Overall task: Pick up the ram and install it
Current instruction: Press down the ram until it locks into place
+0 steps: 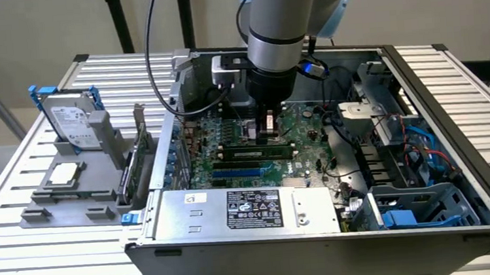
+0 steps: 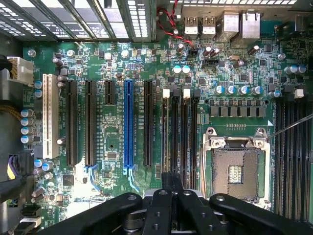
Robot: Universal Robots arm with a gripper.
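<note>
In the exterior view an open computer case (image 1: 323, 236) sits on the slatted bench (image 1: 53, 258); inside it lie the green motherboard (image 1: 237, 144), a silver power supply (image 1: 242, 210) along the near wall and a blue drive cage (image 1: 417, 209) at the exterior view's right; the arm reaches down into the case, its claw (image 1: 268, 132) closed just above the board; the ram (image 1: 259, 153), a narrow green stick, lies seated in a black slot just below the claw. On the exterior view's left a grey holder tray (image 1: 67, 210) carries an upright hard drive (image 1: 73, 128), a square silver processor (image 1: 64, 175) and an upright expansion card (image 1: 137, 159).

In the wrist view the claw (image 2: 171, 183) is shut, its black fingers (image 2: 164, 196) pressed together over the memory slots (image 2: 178, 132); the board's detail shows here: an empty processor socket (image 2: 235, 169), a blue expansion slot (image 2: 128, 125) and a white slot (image 2: 47, 115).
</note>
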